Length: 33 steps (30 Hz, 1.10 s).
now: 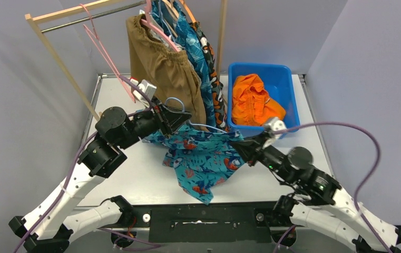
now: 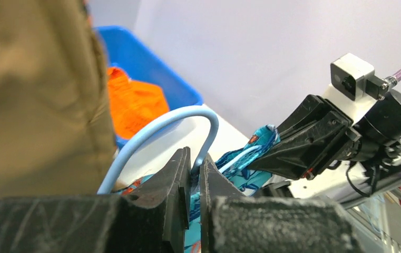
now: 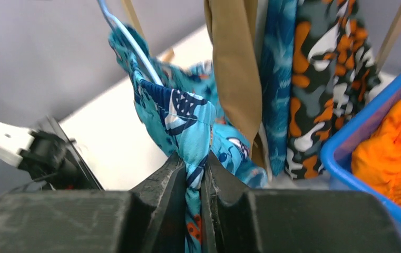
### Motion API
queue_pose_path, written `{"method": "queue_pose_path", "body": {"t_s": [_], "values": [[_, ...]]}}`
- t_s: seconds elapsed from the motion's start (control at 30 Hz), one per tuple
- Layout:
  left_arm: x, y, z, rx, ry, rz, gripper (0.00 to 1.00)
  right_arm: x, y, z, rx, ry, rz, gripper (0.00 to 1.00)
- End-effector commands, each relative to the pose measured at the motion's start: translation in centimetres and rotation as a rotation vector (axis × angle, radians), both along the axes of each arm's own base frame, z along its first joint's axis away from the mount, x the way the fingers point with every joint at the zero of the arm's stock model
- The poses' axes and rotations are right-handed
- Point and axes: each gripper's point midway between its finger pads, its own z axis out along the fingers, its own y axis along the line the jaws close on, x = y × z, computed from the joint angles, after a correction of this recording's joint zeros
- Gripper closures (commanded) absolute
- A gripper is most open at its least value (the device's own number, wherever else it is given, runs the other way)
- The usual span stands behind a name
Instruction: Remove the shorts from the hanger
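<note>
Teal and limp, the shark-print shorts (image 1: 201,163) slung low between the two arms, one side hanging down free above the table (image 1: 135,174), the upper edge threaded on the light-blue hanger (image 2: 190,109). Left gripper (image 2: 194,158) pinched tight on the wire at the foot of the hanger's hook. Right gripper (image 3: 194,163) clamped on a gathered fold of what looks like the waistband edge, cloth bunched between the jaws. Judging by the drape: light, soft, nothing stiff to push against, likely to stretch and slide along the smooth wire rather than tear, yet apt to snag at the hanger's end. Best held right at that hem, close to the wire, and drawn sideways off the hanger's arm with the hook kept steady. Beyond the right gripper, the blue bin (image 1: 261,66) at the far right of the table, holding only crumpled orange shorts (image 1: 253,100), with room left beside them. On the wooden rack (image 1: 61,63) at the back: brown shorts (image 1: 164,68) on a pink hanger (image 1: 158,30), then blue patterned shorts (image 1: 193,47) and camouflage shorts (image 1: 216,89), all hanging full length, lower hems just beside the bin's left wall.
</note>
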Motion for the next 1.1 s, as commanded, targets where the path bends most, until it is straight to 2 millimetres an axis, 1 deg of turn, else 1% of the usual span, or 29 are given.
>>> {"method": "queue_pose_path", "body": {"t_s": [0.0,0.07,0.17,0.23,0.3,0.33,0.37,0.43,0.5,0.57,0.6,0.63,0.7,0.73,0.77,0.8,0.87,0.93,1.0,1.07], "values": [[-3.2,-1.0,7.4,-0.105,-0.103,-0.135,1.00,2.1,-7.9,9.0,0.314,-0.171,-0.364,1.00],[-3.1,-1.9,8.8,-0.116,-0.125,-0.157,1.00,1.4,-9.5,11.3,0.297,-0.213,-0.386,1.00],[-3.2,-3.6,9.6,-0.099,-0.150,-0.201,1.00,1.4,-11.1,13.9,0.215,-0.254,-0.436,1.00],[-3.1,-4.4,9.7,-0.096,-0.162,-0.197,1.00,1.7,-11.6,14.8,0.147,-0.256,-0.466,1.00],[-2.8,-4.8,9.1,-0.088,-0.160,-0.174,1.00,2.3,-11.2,14.7,0.087,-0.246,-0.470,1.00],[-2.5,-4.8,8.6,-0.082,-0.156,-0.152,1.00,2.6,-10.6,14.2,0.065,-0.235,-0.464,1.00],[-1.9,-4.6,8.0,-0.070,-0.146,-0.118,1.00,3.0,-9.7,13.3,0.040,-0.219,-0.448,0.99],[-0.3,-3.3,6.0,-0.037,-0.110,-0.001,1.00,3.9,-7.3,10.8,-0.008,-0.180,-0.392,0.98],[1.2,-1.1,3.6,0.002,-0.068,0.144,1.00,4.9,-4.5,8.0,-0.048,-0.135,-0.334,0.98],[1.8,1.8,1.6,0.038,-0.041,0.276,1.00,6.2,-2.2,5.2,-0.075,-0.090,-0.309,0.98],[2.1,3.3,0.8,0.053,-0.031,0.338,1.00,7.0,-1.3,4.6,-0.078,-0.086,-0.301,0.98],[2.3,4.8,0.3,0.062,-0.024,0.403,1.00,7.8,-0.3,4.6,-0.075,-0.096,-0.285,0.98],[2.4,7.5,0.0,0.070,-0.020,0.510,1.00,9.8,1.3,5.8,-0.068,-0.103,-0.249,0.98],[2.3,8.6,0.2,0.068,-0.023,0.545,1.00,11.0,1.9,6.6,-0.068,-0.095,-0.226,0.99],[2.2,9.5,0.4,0.069,-0.026,0.575,1.00,12.1,3.1,6.7,-0.080,-0.070,-0.184,0.99],[2.0,10.2,0.7,0.068,-0.030,0.596,1.00,13.1,3.4,7.3,-0.083,-0.054,-0.171,0.99],[1.5,10.8,1.1,0.069,-0.036,0.596,1.00,14.2,4.3,8.0,-0.088,-0.041,-0.133,0.99],[0.8,10.6,1.6,0.047,-0.041,0.559,1.00,14.4,5.3,7.5,-0.100,-0.021,-0.086,0.97],[0.3,10.2,1.6,0.033,-0.047,0.517,1.00,13.9,6.0,4.6,-0.109,0.027,-0.047,0.96],[0.1,9.6,0.5,0.064,-0.034,0.484,1.00,13.4,5.6,1.2,-0.101,0.096,-0.062,0.95]]}}
